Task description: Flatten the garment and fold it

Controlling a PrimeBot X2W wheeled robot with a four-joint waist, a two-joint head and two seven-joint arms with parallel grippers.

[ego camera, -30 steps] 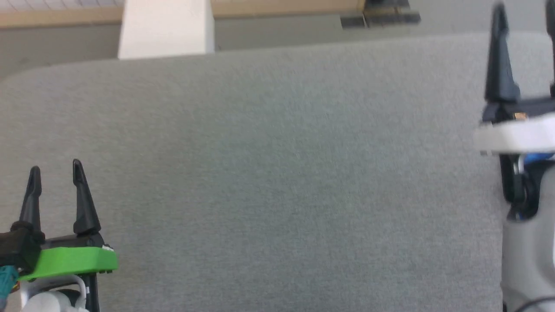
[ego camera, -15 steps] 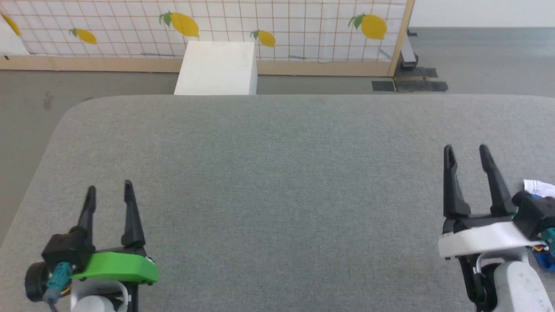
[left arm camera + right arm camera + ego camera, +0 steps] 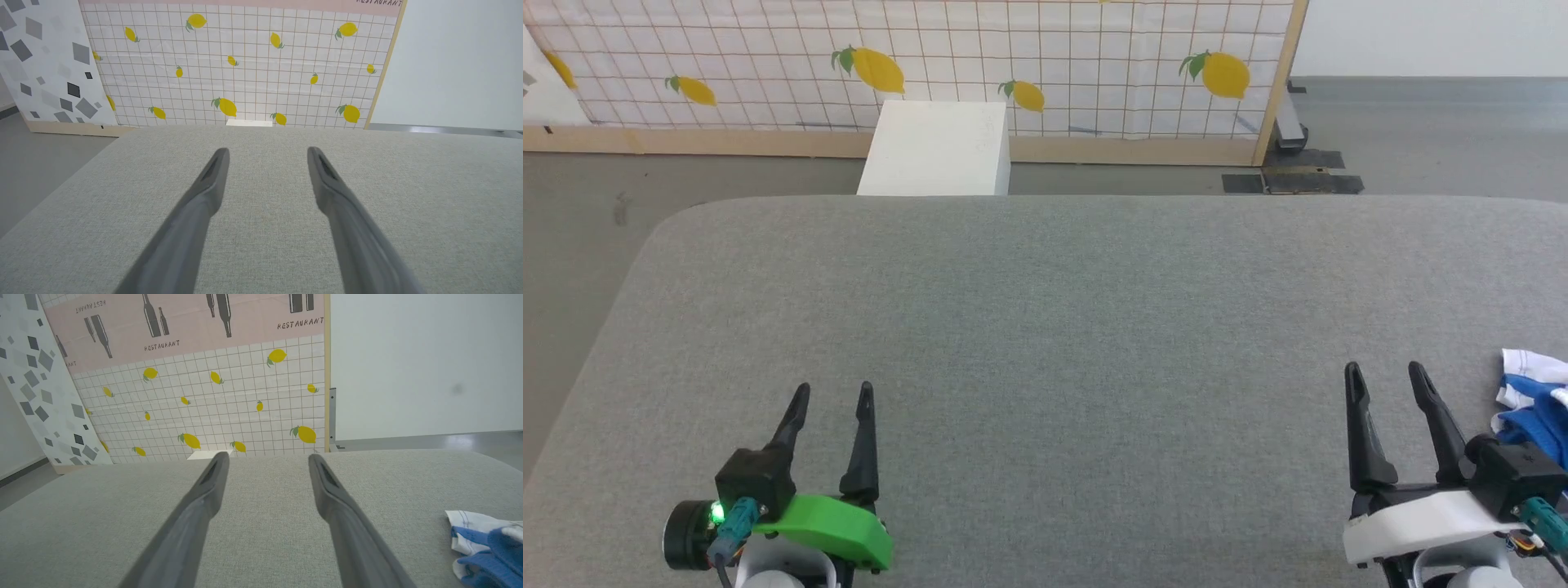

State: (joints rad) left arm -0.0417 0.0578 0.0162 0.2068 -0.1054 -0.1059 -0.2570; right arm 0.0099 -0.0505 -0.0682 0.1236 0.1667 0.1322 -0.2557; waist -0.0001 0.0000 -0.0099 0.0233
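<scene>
The garment (image 3: 1537, 404) is a crumpled heap of blue and white fabric at the right edge of the grey table (image 3: 1045, 327); it also lies at the lower right in the right wrist view (image 3: 488, 547). My right gripper (image 3: 1385, 376) stands open just left of the garment, not touching it, with nothing between its fingers (image 3: 267, 457). Over the table's near left part, my left gripper (image 3: 835, 392) is open and empty too (image 3: 267, 151).
A white box (image 3: 935, 147) stands on the floor beyond the table's far edge. Behind it runs a tiled screen with lemon prints (image 3: 915, 65) on a wooden base. Dark floor plates (image 3: 1294, 181) lie at the screen's right end.
The head camera has tilted and turned, so the whole picture shifted. The garment now shows more fully at the right edge. Both grippers stay open.
</scene>
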